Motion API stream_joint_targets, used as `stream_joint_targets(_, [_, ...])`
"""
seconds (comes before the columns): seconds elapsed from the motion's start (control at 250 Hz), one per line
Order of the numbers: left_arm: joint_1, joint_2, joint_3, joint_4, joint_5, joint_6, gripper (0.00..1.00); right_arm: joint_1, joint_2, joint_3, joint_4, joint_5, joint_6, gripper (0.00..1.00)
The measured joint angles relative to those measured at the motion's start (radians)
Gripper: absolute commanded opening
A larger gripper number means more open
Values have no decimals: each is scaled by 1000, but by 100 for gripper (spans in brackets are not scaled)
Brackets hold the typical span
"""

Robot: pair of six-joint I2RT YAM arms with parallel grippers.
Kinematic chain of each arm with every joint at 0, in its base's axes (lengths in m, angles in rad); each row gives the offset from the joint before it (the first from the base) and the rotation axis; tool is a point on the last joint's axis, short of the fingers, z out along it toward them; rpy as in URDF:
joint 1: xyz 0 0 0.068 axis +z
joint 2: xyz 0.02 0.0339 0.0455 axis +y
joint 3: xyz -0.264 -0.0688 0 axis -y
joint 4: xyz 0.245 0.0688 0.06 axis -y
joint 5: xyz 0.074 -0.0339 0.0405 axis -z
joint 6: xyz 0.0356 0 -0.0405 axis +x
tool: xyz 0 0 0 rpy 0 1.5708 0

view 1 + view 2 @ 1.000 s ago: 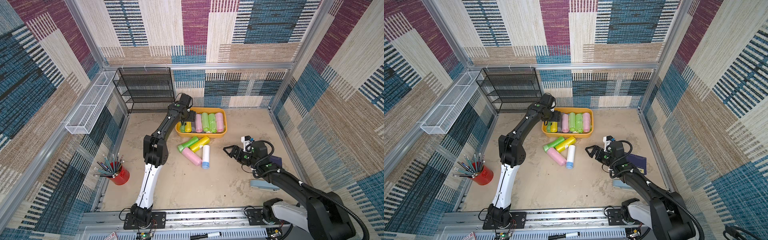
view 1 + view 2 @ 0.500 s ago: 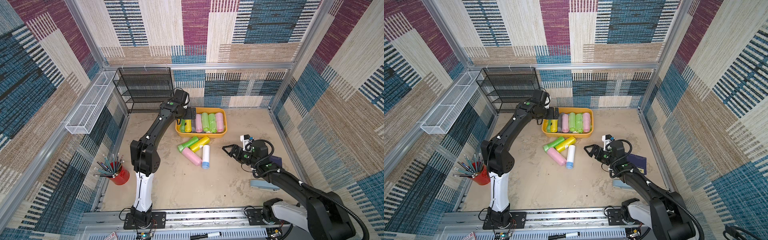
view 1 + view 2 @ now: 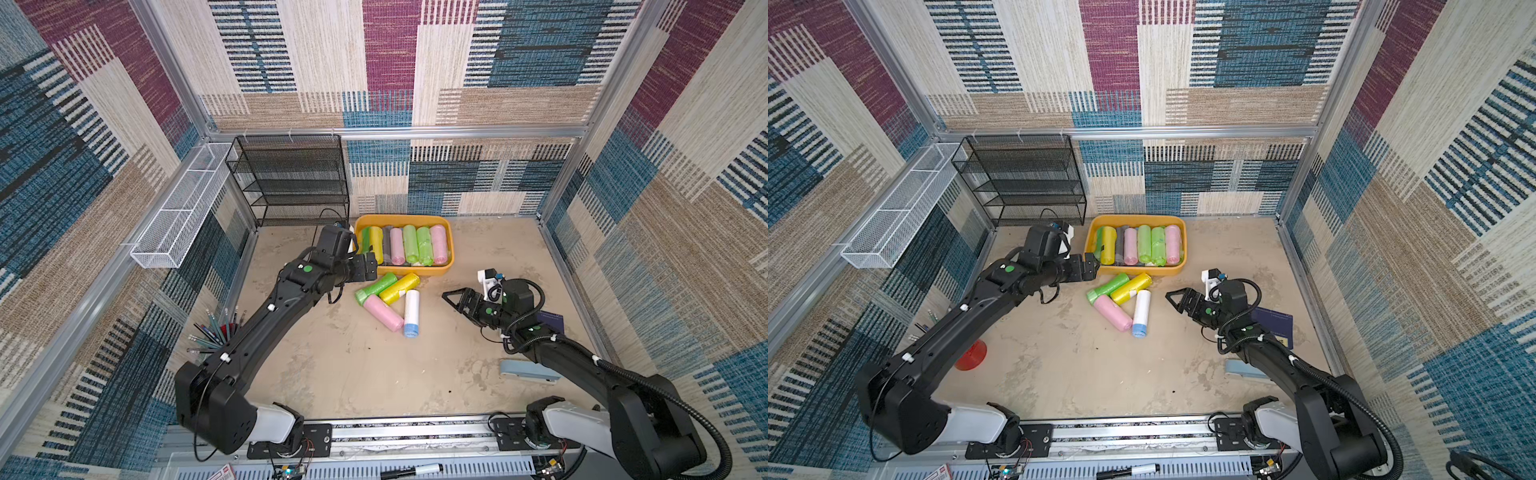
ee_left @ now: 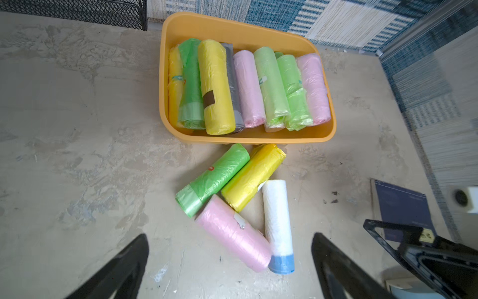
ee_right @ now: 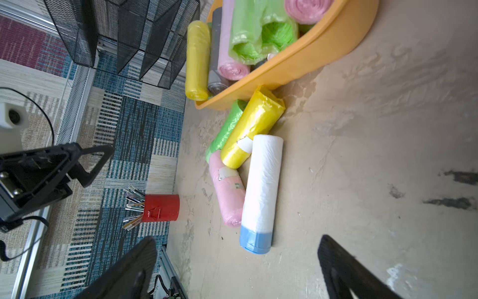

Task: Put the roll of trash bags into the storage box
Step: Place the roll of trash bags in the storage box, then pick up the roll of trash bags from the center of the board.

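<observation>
red cup (image 3: 971, 355) at 8 o'clock mostly behind left arm (image 3: 984, 303), stapler (image 3: 1239, 369) at 4 o'clock half under right arm (image 3: 1279, 359), grey roll (image 4: 238, 120) buried between neighbours

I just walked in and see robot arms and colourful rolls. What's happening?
Two robot arms are putting rolls of trash bags into the orange storage box. Some already lie inside. Four wait on the table in front: green roll, yellow roll, pink roll and white roll. Nothing is held right now: the left end effector, by the box's corner, and the right end effector, off to the side of the loose rolls, are both open and empty.
</observation>
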Motion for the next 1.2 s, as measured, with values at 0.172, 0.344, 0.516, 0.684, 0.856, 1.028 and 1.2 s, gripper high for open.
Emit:
stream_joint_targets(0.172, [10, -100, -113, 44, 6, -51, 98, 5, -30, 22, -25, 17, 7, 99])
stream_joint_targets(0.344, [17, -138, -198, 41, 45, -90, 98, 32, -40, 13, -39, 35, 37, 99])
stream_joint_targets(0.516, [18, -237, -329, 51, 93, -126, 98, 75, -21, 14, -50, 55, 60, 100])
stream_joint_targets(0.684, [20, -355, -423, 70, 111, -158, 98, 126, 33, 37, -52, 82, 78, 93])
stream_joint_targets(0.856, [20, -441, -478, 89, 109, -166, 99, 171, 125, 79, -53, 105, 97, 83])
stream_joint_targets(1.028, [22, -466, -490, 90, 106, -165, 99, 204, 220, 98, -40, 122, 131, 77])
stream_joint_targets(1.2, [23, -454, -489, 89, 106, -158, 98, 240, 324, 154, -11, 122, 143, 68])
